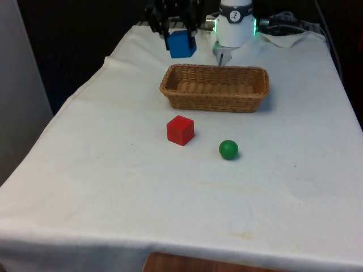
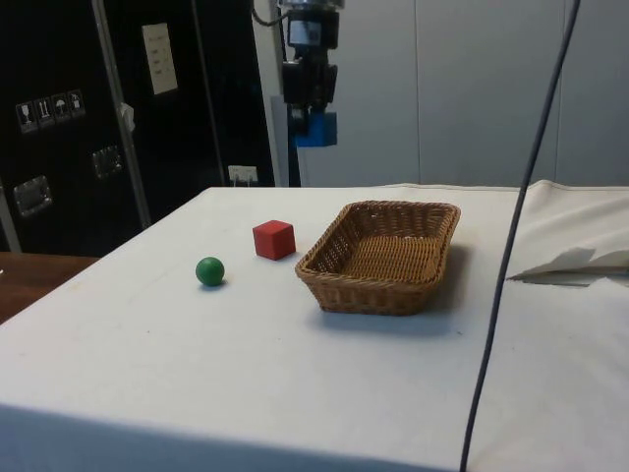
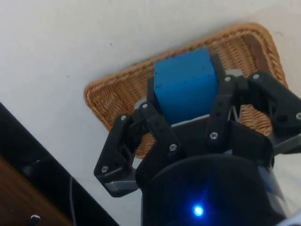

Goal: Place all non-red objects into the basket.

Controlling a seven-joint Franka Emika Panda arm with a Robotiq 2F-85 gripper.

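My gripper (image 1: 181, 38) (image 2: 314, 118) (image 3: 186, 96) is shut on a blue cube (image 1: 182, 45) (image 2: 315, 129) (image 3: 184, 84) and holds it high in the air. The cube hangs over the end of the wicker basket (image 1: 215, 86) (image 2: 385, 253) (image 3: 117, 89) that lies at the front view's left. A red cube (image 1: 180, 130) (image 2: 273, 239) rests on the cloth in front of the basket. A green ball (image 1: 228, 149) (image 2: 209, 270) lies near it, toward the front view's right.
The basket holds nothing inside. A crumpled fold of white cloth (image 2: 575, 261) lies behind the basket near the robot's base. A black cable (image 2: 521, 216) hangs across the side view.
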